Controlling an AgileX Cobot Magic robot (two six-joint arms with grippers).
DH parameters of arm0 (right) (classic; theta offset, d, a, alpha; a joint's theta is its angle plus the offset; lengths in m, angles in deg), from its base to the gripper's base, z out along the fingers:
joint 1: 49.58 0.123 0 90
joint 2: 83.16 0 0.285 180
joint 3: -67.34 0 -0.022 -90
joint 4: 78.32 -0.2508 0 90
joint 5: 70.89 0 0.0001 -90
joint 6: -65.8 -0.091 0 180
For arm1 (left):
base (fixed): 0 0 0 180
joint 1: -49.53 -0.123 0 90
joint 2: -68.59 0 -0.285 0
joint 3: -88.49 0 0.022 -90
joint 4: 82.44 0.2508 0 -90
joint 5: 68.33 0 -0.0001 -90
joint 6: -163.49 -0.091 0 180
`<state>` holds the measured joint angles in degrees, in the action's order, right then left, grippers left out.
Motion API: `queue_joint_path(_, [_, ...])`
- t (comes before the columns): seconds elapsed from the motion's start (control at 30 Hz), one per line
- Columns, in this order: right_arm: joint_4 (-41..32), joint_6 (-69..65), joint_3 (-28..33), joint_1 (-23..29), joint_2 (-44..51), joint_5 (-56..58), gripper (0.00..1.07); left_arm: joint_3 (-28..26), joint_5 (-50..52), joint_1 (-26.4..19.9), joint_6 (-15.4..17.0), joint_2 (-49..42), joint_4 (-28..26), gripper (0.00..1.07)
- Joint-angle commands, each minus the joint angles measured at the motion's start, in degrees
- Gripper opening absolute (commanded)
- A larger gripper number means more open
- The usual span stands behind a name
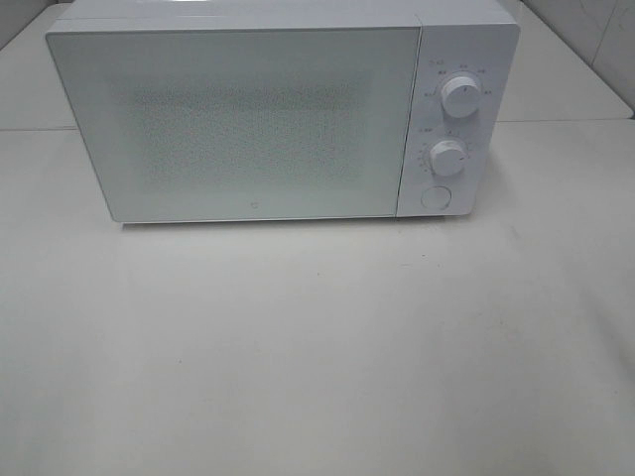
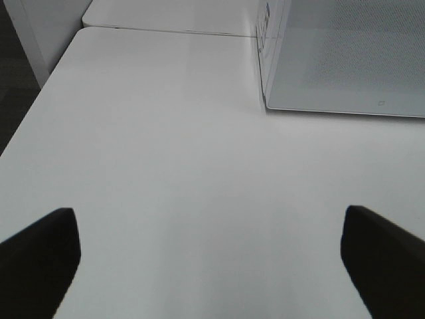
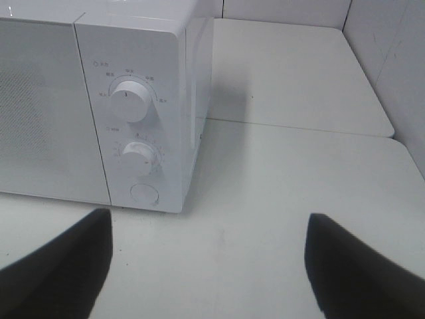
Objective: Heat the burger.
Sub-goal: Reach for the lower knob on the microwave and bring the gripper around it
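Left gripper (image 2: 209,219) and right gripper (image 3: 209,218) hover open.

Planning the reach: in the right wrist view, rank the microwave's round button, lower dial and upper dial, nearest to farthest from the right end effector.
From the right end effector:
1. Round white button, lowest on the white microwave.
2. Lower white dial, just above it.
3. Upper white dial, topmost.

Microwave (image 1: 248,119) stands toward the back of a table (image 1: 317,347), door (image 1: 228,124) facing front. On the panel to the door's right, upper knob (image 1: 461,95) sits above lower knob (image 1: 447,158), a button (image 1: 435,196) beneath both.
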<state>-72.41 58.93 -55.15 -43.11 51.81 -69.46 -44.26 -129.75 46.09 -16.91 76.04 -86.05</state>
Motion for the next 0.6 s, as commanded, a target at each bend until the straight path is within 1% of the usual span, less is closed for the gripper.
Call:
queue_joint_path(0.03, [0.29, -0.29, 1.32, -0.23, -3.78, -9.74, 0.76, 0.11, 0.4, -0.23, -0.06, -0.8, -0.23, 1.0])
queue_joint_path(0.07, [0.29, -0.29, 1.32, -0.23, -3.78, -9.74, 0.76, 0.11, 0.4, -0.23, -0.06, -0.8, -0.23, 1.0])
queue_joint_path(0.1, [0.34, -0.29, 1.6, -0.23, -5.84, -13.18, 0.76, 0.11, 0.4, -0.23, -0.06, -0.8, -0.23, 1.0])
queue_joint_path(0.17, [0.34, -0.29, 1.6, -0.23, -7.05, -14.78, 0.76, 0.11, 0.4, -0.23, -0.06, -0.8, -0.23, 1.0])
queue_joint_path(0.23, [0.34, -0.29, 1.6, -0.23, -10.2, -19.08, 0.76, 0.11, 0.4, -0.23, -0.06, -0.8, -0.23, 1.0])
queue_joint_path(0.27, [0.34, -0.29, 1.6, -0.23, -10.2, -19.08, 0.76, 0.11, 0.4, -0.23, -0.06, -0.8, -0.23, 1.0])
queue_joint_path(0.3, [0.34, -0.23, 1.6, -0.23, -12.26, -22.0, 0.76, 0.11, 0.4, -0.23, -0.06, -0.8, -0.23, 1.0])
queue_joint_path(0.37, [0.34, -0.23, 1.6, -0.23, -13.35, -23.15, 0.76, 0.11, 0.4, -0.23, -0.06, -0.8, -0.23, 1.0])
queue_joint_path(0.43, [-0.06, 0.11, 1.6, -0.23, -18.56, -28.65, 0.76, 0.11, 0.4, -0.23, -0.06, -0.8, -0.23, 1.0])
queue_joint_path(0.5, [-0.06, 0.52, 1.6, -0.23, -19.71, -30.08, 0.76, 0.11, 0.4, -0.23, -0.06, -0.8, -0.23, 1.0])
queue_joint_path(0.53, [-2.01, 2.64, 1.6, -0.23, -22.52, -33.06, 0.76, 0.11, 0.4, -0.23, -0.06, -0.8, -0.23, 1.0])
queue_joint_path(0.6, [-3.21, 3.44, 1.6, -0.17, -23.95, -34.43, 0.76, 0.11, 0.4, -0.23, -0.06, -0.8, -0.23, 1.0])
